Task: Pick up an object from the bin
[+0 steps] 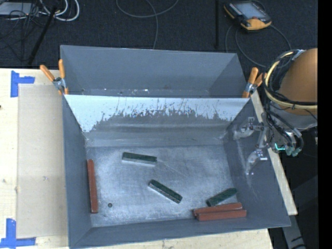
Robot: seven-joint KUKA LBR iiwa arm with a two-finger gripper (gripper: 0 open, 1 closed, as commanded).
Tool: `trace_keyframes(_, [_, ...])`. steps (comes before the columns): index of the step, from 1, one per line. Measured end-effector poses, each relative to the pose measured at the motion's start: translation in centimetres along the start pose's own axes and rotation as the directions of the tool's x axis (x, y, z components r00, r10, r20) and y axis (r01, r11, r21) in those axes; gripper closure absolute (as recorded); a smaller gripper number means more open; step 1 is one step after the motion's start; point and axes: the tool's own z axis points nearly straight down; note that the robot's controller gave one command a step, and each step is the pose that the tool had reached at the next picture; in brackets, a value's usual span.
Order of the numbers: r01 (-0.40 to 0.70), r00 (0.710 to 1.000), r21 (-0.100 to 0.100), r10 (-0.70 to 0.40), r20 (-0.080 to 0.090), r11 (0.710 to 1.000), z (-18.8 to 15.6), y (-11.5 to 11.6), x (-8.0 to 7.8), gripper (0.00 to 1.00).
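Closest to the front edge of the bin (155, 77), a reddish-brown bar (220, 212) is lying flat near the front right corner. A dark green bar (222, 196) is lying tilted just behind it, and whether the two are touching is hard to make out. Toward the middle of the floor a second green bar (165, 191) is lying at a slant, and a third green bar (139, 158) is lying farther back, toward the left. A longer reddish bar (92, 185) is running along the foot of the left wall, and a dark speck (110, 205) beside it is too small to identify. The gripper (255, 152) is hanging over the bin's sloping right wall, behind and apart from the dark green bar. Its metal parts are blending into the grey wall, so I cannot tell whether it is open or closed. The wrist's orange cover (306, 77) is being cut off at the right.
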Motion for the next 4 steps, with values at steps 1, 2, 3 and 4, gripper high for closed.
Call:
trace_keyframes(1, [0.003,1.0,0.001,-0.003,0.007,1.0,-0.4,0.1,-0.2,0.0])
trace_keyframes(2, [0.059,0.998,0.003,-0.059,0.011,0.998,5.1,0.1,2.1,0.0])
trace_keyframes(3, [0.143,0.99,0.005,-0.143,0.013,0.99,14.5,1.1,3.4,1.0])
trace_keyframes(4, [0.144,0.989,0.006,-0.144,0.013,0.99,14.5,1.1,3.4,1.0])
